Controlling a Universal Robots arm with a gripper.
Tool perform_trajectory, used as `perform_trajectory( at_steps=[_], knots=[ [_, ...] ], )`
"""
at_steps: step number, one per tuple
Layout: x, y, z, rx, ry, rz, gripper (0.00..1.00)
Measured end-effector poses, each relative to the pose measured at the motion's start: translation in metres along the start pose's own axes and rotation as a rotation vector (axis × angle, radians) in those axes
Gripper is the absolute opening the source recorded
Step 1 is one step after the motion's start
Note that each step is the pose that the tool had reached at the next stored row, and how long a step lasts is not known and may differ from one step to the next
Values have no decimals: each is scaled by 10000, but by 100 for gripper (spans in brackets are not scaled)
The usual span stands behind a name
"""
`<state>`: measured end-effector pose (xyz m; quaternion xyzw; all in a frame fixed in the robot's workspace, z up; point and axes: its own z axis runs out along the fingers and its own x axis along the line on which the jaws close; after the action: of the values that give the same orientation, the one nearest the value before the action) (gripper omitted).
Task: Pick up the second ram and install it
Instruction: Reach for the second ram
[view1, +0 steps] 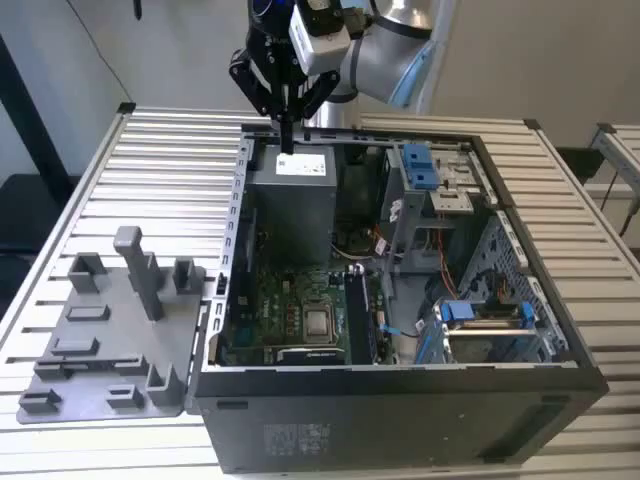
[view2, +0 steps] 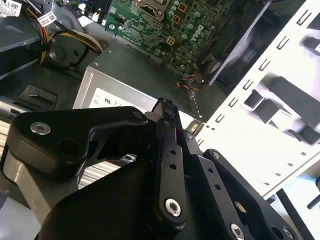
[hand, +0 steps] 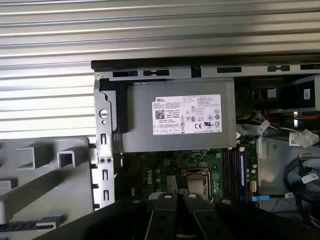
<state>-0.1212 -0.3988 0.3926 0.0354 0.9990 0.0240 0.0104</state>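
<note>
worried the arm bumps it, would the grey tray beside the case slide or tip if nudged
Probably slides: the grey tray looks like light plastic resting on the ribbed table. Tipping seems unlikely, since its base is broad and flat, though the tall upright post could catch a knock.

Second ram (view1: 356, 312), dark slim strip, edge-on, upright in the long holder on the grey tray

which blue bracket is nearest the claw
The far blue bracket, at the end of the case where the claw hangs; the near blue bracket sits at the opposite end.
</note>
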Motion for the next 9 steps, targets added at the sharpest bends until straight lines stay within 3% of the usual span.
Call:
perform_trajectory(
  at_steps=[9],
  knots=[
    [0,0,0,35,-3,-1,11]
  ],
)
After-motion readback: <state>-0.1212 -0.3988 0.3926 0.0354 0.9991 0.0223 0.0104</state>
